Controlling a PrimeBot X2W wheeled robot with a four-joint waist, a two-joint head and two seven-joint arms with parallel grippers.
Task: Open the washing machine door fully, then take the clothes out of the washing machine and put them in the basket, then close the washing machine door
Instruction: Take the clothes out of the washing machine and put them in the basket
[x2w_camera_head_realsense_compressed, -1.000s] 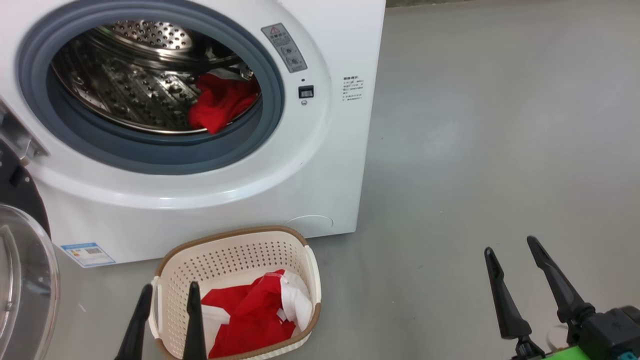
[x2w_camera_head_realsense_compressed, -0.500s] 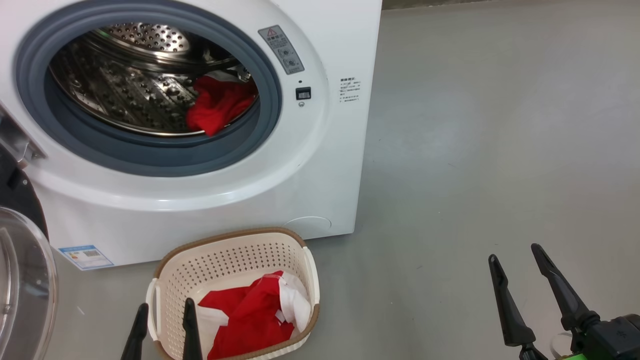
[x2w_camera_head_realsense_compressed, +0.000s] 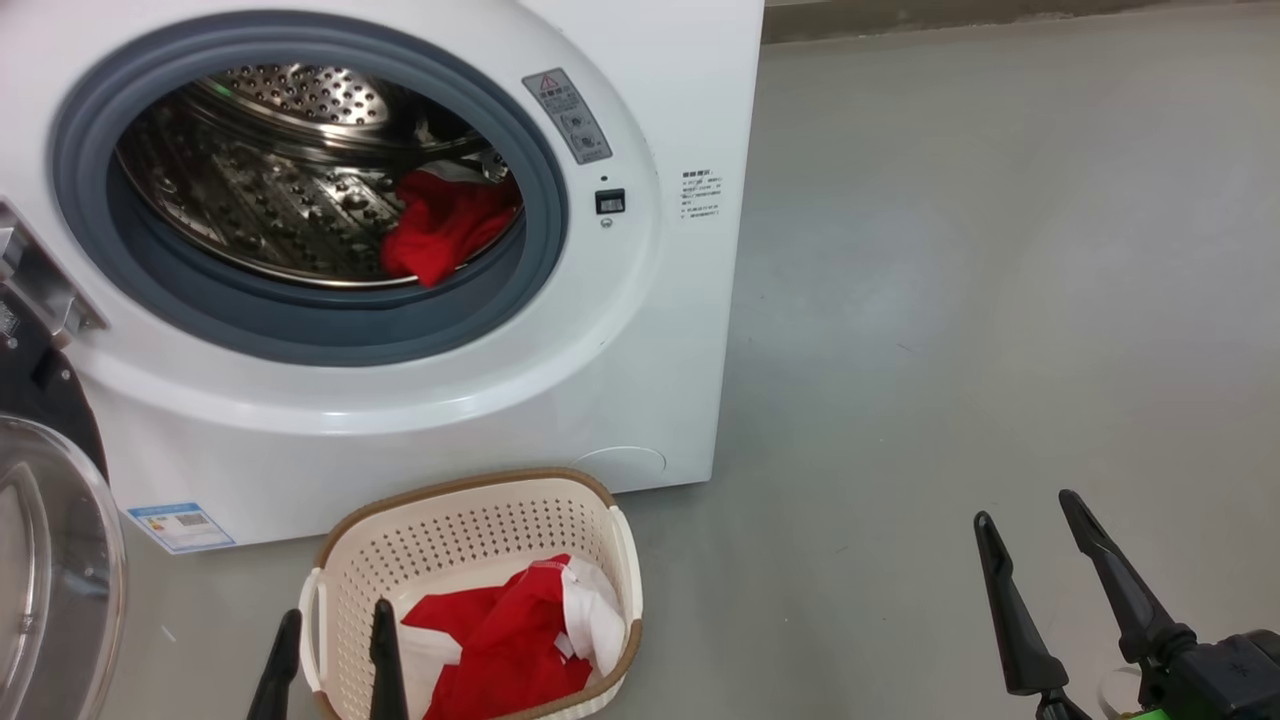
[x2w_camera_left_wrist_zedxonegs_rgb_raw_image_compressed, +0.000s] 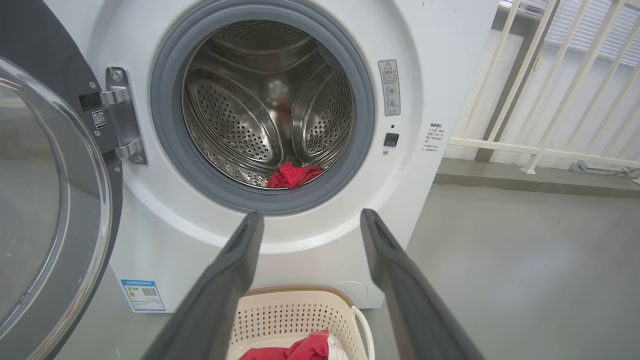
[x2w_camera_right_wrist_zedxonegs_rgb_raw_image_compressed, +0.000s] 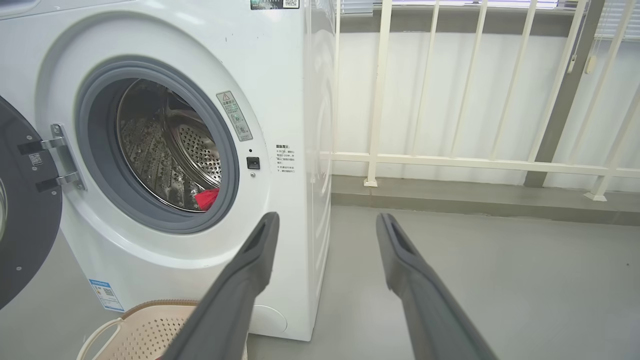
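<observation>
The white washing machine stands with its door swung wide open to the left. A red garment lies at the drum's lower right. More red-and-white clothes rest in the cream basket on the floor in front of the machine. My left gripper hovers open and empty over the basket's left rim. My right gripper is open and empty over bare floor to the right.
Grey floor stretches to the right of the machine. A white railing on a low curb runs behind it. A blue label sticker marks the machine's lower left front.
The head camera has shifted, so the whole picture has slid slightly downward. My left gripper has shifted slightly and now stays put. The right gripper has hardly moved.
</observation>
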